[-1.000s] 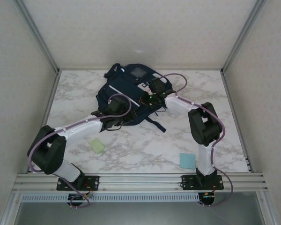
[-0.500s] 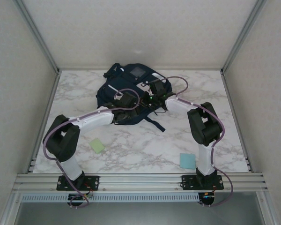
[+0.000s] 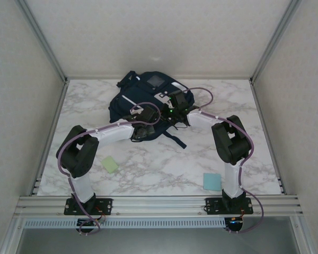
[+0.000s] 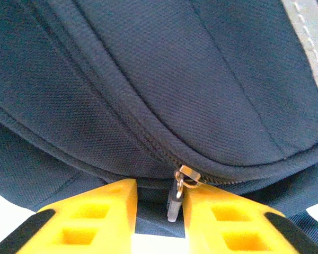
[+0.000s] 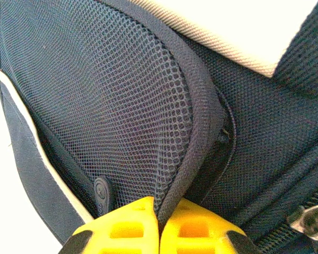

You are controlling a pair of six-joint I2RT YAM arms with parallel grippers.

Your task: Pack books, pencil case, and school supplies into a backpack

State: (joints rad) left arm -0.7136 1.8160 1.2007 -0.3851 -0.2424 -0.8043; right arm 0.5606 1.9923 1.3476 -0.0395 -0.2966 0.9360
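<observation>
The navy backpack (image 3: 143,103) lies on the marbled worktop (image 3: 164,159) toward 12 o'clock, a little to the 11 o'clock side, with its grey patch at the far end. Both arms reach onto it. The left arm (image 3: 108,132) comes in from 8 o'clock and ends at the bag's near edge. The right arm (image 3: 230,140) bends in from 4 o'clock and ends on the bag's 3 o'clock side.

In the left wrist view the left jaws stand a little apart, their yellow fingers (image 4: 95,211) at 6 o'clock. A small metal zip pull (image 4: 175,201) hangs from the zip seam into the gap between them. It lies against the finger on the 3 o'clock side and stands clear of the other, so it is not clamped.

In the right wrist view the right jaws are pressed together on the backpack. They pinch the padded rim of its mesh pocket (image 5: 106,106), and the rim runs down between the two yellow fingers (image 5: 116,230). A metal slider (image 5: 307,222) sits at 4 o'clock of that view.

The pale green pad (image 3: 110,164) lies flat on the worktop at 7 o'clock, near the left arm's elbow and apart from the bag. The light blue pad (image 3: 212,181) lies flat at 5 o'clock, just beside the right arm's upright link
</observation>
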